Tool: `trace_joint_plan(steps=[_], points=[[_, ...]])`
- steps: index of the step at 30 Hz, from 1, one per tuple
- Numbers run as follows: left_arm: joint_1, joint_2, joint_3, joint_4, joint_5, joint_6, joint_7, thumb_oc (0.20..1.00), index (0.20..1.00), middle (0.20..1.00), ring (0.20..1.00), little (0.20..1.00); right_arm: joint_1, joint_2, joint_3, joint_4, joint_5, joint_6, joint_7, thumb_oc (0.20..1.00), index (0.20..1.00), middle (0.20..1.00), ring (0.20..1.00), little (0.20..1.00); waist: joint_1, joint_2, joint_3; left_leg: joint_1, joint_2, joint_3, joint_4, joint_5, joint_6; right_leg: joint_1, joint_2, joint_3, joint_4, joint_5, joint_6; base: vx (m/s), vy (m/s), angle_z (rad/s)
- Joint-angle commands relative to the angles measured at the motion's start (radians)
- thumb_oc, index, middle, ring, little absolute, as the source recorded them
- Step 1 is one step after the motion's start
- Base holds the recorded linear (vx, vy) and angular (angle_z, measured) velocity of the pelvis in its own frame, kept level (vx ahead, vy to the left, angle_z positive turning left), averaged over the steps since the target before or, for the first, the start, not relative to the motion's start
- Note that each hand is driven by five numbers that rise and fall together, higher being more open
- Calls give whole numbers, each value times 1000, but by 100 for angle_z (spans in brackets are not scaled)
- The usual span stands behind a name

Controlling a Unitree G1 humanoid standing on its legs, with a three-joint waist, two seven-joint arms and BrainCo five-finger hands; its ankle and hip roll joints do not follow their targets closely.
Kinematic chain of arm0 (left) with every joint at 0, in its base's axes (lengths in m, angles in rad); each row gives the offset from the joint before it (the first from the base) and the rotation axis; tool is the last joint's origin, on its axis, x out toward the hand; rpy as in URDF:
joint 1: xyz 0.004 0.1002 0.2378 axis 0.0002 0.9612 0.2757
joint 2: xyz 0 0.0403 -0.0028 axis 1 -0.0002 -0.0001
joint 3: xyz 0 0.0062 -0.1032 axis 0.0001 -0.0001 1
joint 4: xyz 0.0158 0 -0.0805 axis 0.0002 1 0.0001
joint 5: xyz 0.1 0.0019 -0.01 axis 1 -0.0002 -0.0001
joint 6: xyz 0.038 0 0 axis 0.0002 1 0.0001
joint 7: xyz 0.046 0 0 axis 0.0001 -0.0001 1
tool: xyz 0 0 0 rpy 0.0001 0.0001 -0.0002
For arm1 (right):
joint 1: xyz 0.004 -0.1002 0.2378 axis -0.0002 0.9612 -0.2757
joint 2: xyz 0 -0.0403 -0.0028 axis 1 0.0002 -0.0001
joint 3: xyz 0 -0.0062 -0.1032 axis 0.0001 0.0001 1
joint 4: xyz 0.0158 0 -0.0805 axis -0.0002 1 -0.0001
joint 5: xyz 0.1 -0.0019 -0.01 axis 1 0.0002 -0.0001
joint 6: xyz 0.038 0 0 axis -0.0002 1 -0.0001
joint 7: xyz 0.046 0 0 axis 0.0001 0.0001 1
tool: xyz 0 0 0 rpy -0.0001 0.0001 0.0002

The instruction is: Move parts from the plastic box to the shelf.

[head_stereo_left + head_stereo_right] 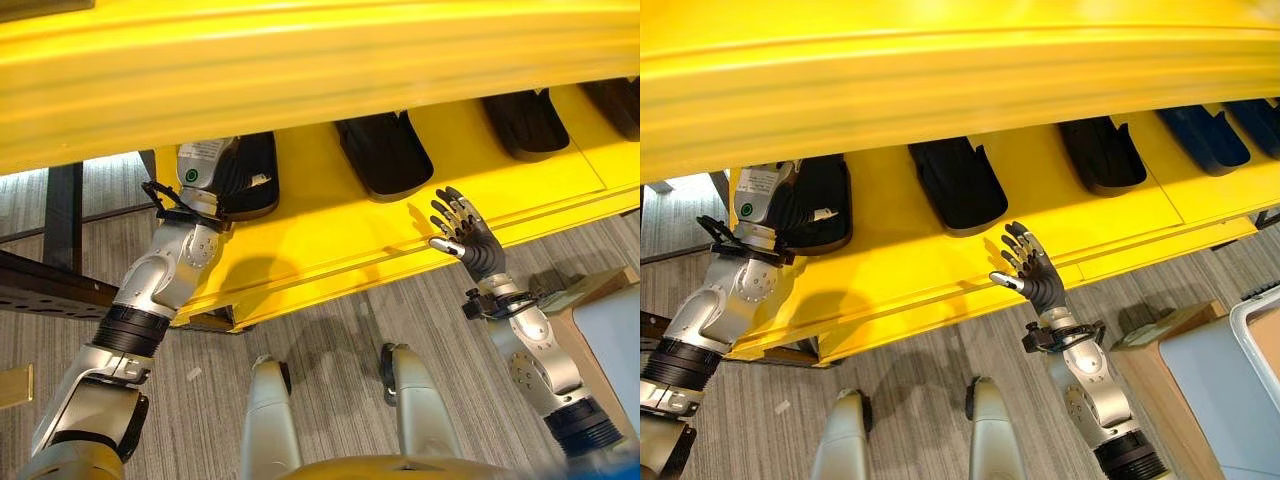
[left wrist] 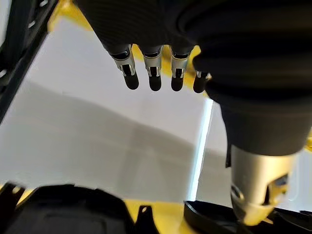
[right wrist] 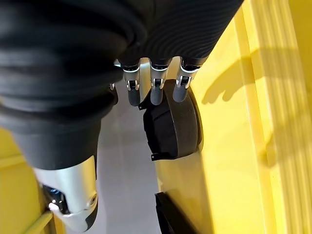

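no text, number or brand can be read anywhere. the one sign is a small round green mark on a white label (image 1: 203,160) on the left wrist, beside the shelf (image 1: 330,230); whatever else is printed on that label is too small to make out.

**Shelf Access: Clearances and Obstructions**

I see the yellow upper shelf (image 1: 300,60) overhanging the lower shelf board (image 1: 330,235), limiting entry from above. Black parts (image 1: 385,155) lie in a row, with bare yellow gaps between them. My right hand (image 1: 462,235), fingers spread, hovers at the board's open front edge.
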Motion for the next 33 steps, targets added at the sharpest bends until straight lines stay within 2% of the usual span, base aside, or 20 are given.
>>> trace_joint_plan(steps=[1, 7, 14, 18, 25, 33], points=[[-83, 25, -27, -35, 28, -26, 59, 1000, 1000, 1000, 1000, 1000, -8, -14, 4, -41, -16, -53, -4, 1000, 1000, 1000, 1000, 1000, 7, 30, -44, 7, 17, -17, -24, 66, 28, -6, 13, 17, 11, 58, -27, 0, 0, 0], [-66, 10, -28, -34, -8, -33, 29, 1000, 1000, 1000, 1000, 1000, 2, -12, 1, -39, -18, -51, -8, 1000, 1000, 1000, 1000, 1000, 11, 29, -37, 9, 15, -17, -17, 64, 28, -5, 12, 15, 18, 55, -29, 0, 0, 0], [122, -10, 84, -117, -85, -48, -43, 1000, 1000, 1000, 1000, 1000, 14, -6, -29, -42, -27, -35, -10, 1000, 1000, 1000, 1000, 1000, 26, 29, -28, 8, 11, -16, -14, 64, 30, -5, 15, 16, 19, 57, -32, 0, 0, 0], [163, -12, 104, -130, -98, -52, -54, 1000, 1000, 1000, 1000, 1000, 19, -8, -35, -45, -26, -29, -7, 1000, 1000, 1000, 1000, 1000, 30, 29, -28, 3, 10, -17, -9, 64, 31, -6, 14, 14, 23, 56, -34, 0, 0, 0], [209, -18, 114, -139, -107, -58, -78, 1000, 1000, 1000, 1000, 1000, 19, -9, -37, -44, -27, -23, -3, 1000, 1000, 1000, 1000, 1000, 34, 26, -25, 6, 9, -14, -13, 65, 32, -8, 14, 14, 24, 57, -34, 0, 0, 0], [183, -32, 68, -83, -100, -45, -92, 1000, 1000, 1000, 1000, 1000, 13, -13, -35, -46, -28, -21, -4, 1000, 1000, 1000, 1000, 1000, 31, 25, -24, -2, 9, -16, -2, 63, 34, -16, 15, 14, 34, 56, -34, 0, 0, 0]])
